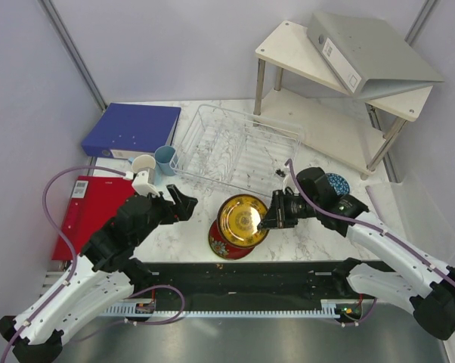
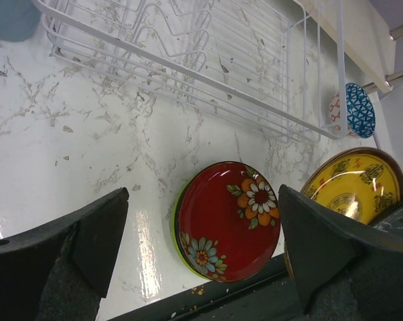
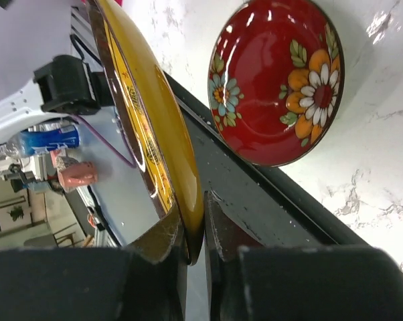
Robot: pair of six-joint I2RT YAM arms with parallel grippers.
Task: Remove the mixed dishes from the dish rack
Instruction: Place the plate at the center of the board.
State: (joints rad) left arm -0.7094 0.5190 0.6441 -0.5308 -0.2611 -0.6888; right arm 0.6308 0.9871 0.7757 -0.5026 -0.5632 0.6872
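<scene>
The clear dish rack (image 1: pixel 235 147) stands empty at the back; it also shows in the left wrist view (image 2: pixel 188 53). My right gripper (image 1: pixel 277 215) (image 3: pixel 196 247) is shut on the rim of the yellow-brown patterned plate (image 1: pixel 242 219) (image 3: pixel 148 127) (image 2: pixel 355 184) and holds it tilted above the red flowered bowl (image 1: pixel 226 246) (image 2: pixel 228 221) (image 3: pixel 282 80). The bowl rests on a lime-green plate (image 2: pixel 177 227) near the table's front edge. My left gripper (image 1: pixel 184 206) (image 2: pixel 203 200) is open and empty, left of the bowl. A blue patterned bowl (image 1: pixel 338 184) (image 2: pixel 357 110) sits right of the rack. A light blue cup (image 1: pixel 165 159) and a cream mug (image 1: pixel 143 168) stand left of it.
A blue binder (image 1: pixel 133 130) and a red folder (image 1: pixel 91 212) lie at the left. A white two-tier shelf (image 1: pixel 326 68) with a grey binder (image 1: pixel 371 53) stands at the back right. A black strip (image 1: pixel 250 276) runs along the table's front edge.
</scene>
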